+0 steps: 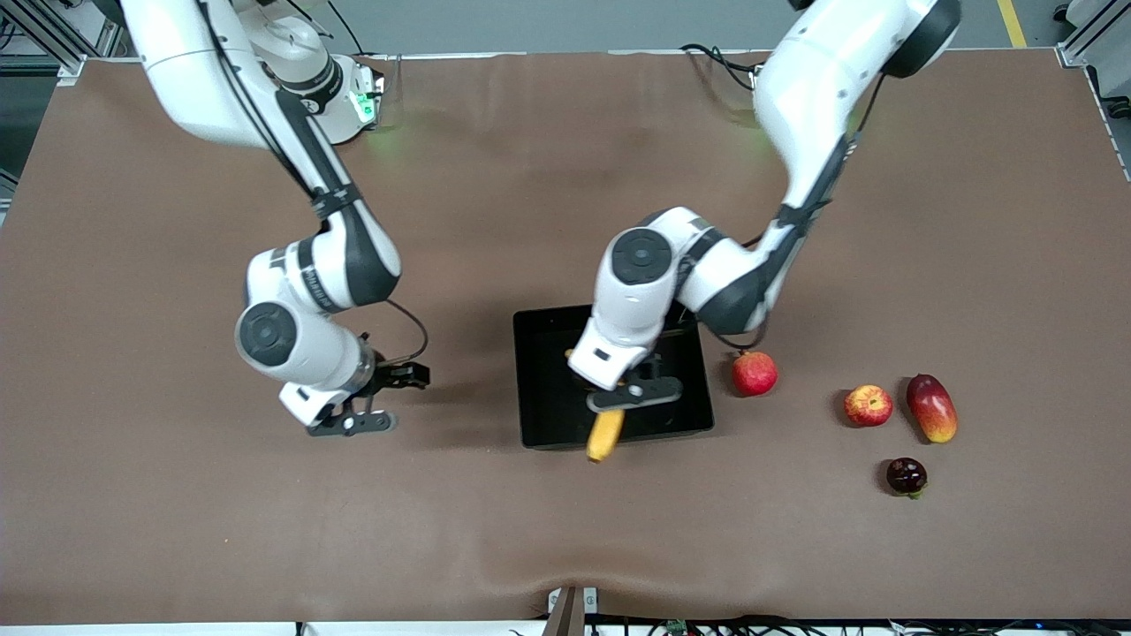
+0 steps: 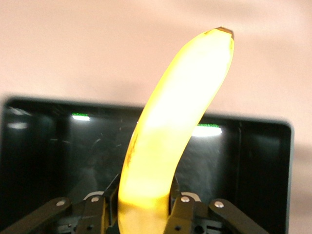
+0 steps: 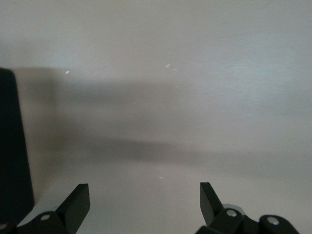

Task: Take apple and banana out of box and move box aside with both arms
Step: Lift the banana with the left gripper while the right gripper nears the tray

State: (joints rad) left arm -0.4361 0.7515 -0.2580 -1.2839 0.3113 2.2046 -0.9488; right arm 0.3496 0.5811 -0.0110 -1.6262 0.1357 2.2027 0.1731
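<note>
Front view, from the right arm's end of the table to the left arm's end. The right gripper (image 1: 371,402) hangs low over bare brown table (image 1: 177,495) beside the box (image 1: 539,415), its 2 fingers (image 3: 78,202) spread apart and holding nothing. The left gripper (image 1: 632,393) is over the box, a shallow black tray at the table's middle, with fingers (image 2: 185,214) clamped on the banana (image 1: 604,435), whose free end juts past the box wall nearest the front camera. Beside the box lies a pomegranate (image 1: 754,373); then the apple (image 1: 868,405), just beside a mango (image 1: 931,408). A dark round fruit (image 1: 907,476) lies nearer the camera.
</note>
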